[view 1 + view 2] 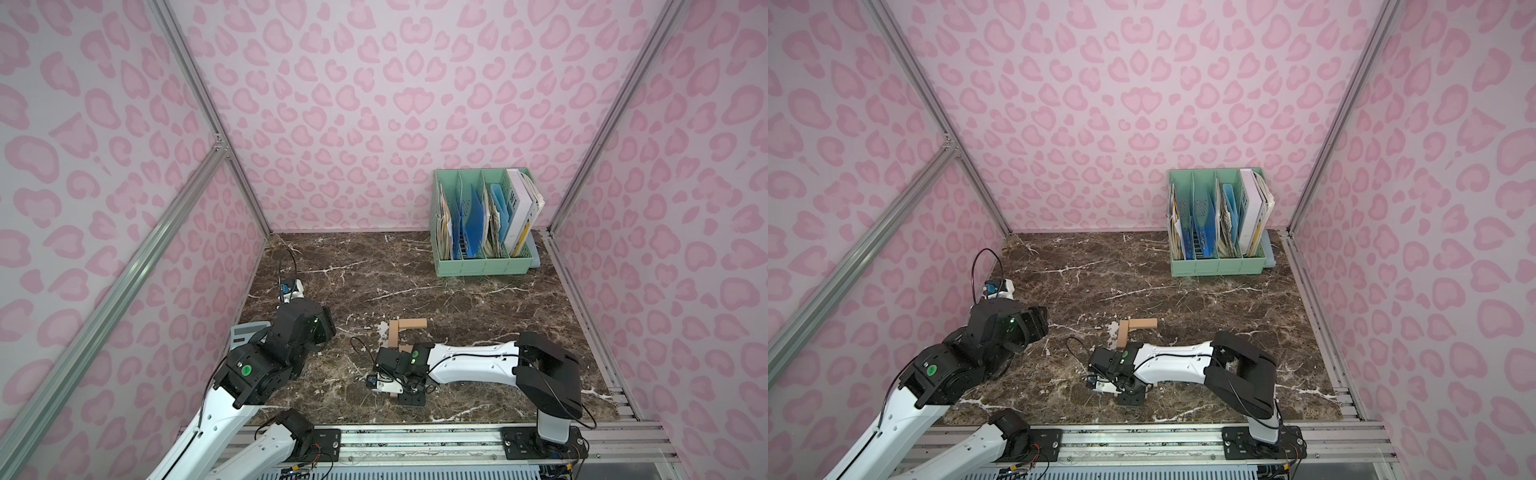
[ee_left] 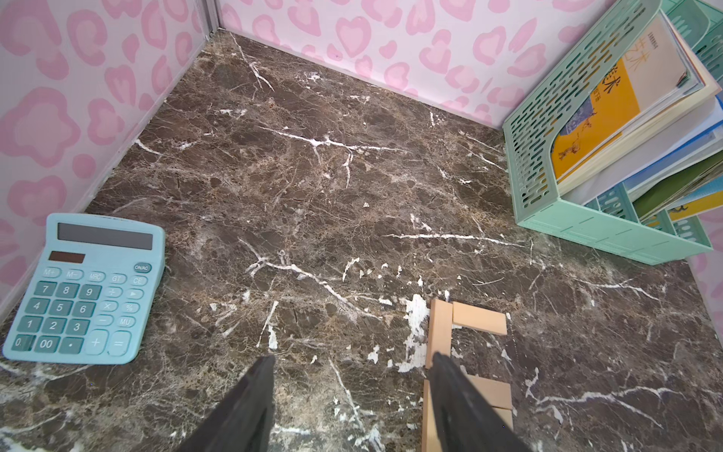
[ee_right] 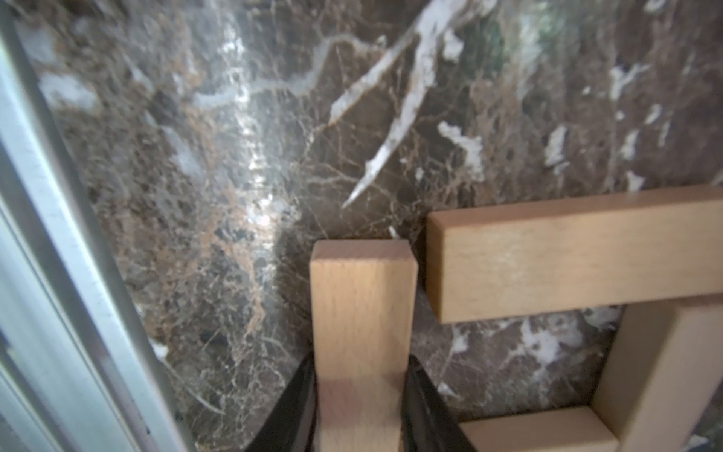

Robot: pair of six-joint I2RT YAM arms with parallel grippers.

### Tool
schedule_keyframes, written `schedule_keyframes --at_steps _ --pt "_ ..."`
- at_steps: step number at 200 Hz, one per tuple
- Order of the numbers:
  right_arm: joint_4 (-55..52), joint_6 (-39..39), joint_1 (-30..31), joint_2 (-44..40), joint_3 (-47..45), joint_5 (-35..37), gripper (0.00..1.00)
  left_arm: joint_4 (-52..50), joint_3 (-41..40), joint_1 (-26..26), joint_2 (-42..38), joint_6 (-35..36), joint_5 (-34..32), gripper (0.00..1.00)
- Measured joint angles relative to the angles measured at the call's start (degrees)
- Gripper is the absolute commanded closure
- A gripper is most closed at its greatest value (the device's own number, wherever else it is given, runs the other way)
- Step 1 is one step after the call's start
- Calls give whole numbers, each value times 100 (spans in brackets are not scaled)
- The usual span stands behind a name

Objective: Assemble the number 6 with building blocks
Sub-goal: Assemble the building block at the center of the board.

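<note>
Pale wooden building blocks lie as a partial number 6 mid-table. In both top views a top bar (image 1: 412, 323) (image 1: 1144, 323) meets an upright block (image 1: 393, 336) (image 1: 1122, 336); the lower part is hidden under my right arm (image 1: 469, 361). My right gripper (image 3: 362, 362) is shut on one block (image 3: 362, 305), held lengthwise beside the end of another block (image 3: 567, 258). Two more blocks (image 3: 661, 371) (image 3: 536, 430) close a square with them. My left gripper (image 2: 354, 358) hangs open and empty above the marble, left of the blocks (image 2: 440, 328).
A pale blue calculator (image 2: 86, 289) (image 1: 245, 332) lies by the left wall under my left arm (image 1: 299, 328). A mint green file rack (image 1: 482, 266) (image 1: 1217, 266) with books stands at the back right. An aluminium rail (image 3: 58, 274) runs along the table's front edge.
</note>
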Motion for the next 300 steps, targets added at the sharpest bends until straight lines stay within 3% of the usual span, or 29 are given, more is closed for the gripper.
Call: schedule_keyframes --at_steps 196,300 --pt "-66 -68 0 111 164 118 62 9 -24 7 -9 -20 4 34" --pt "-63 -66 0 129 164 260 56 42 -74 13 -44 -22 4 34"
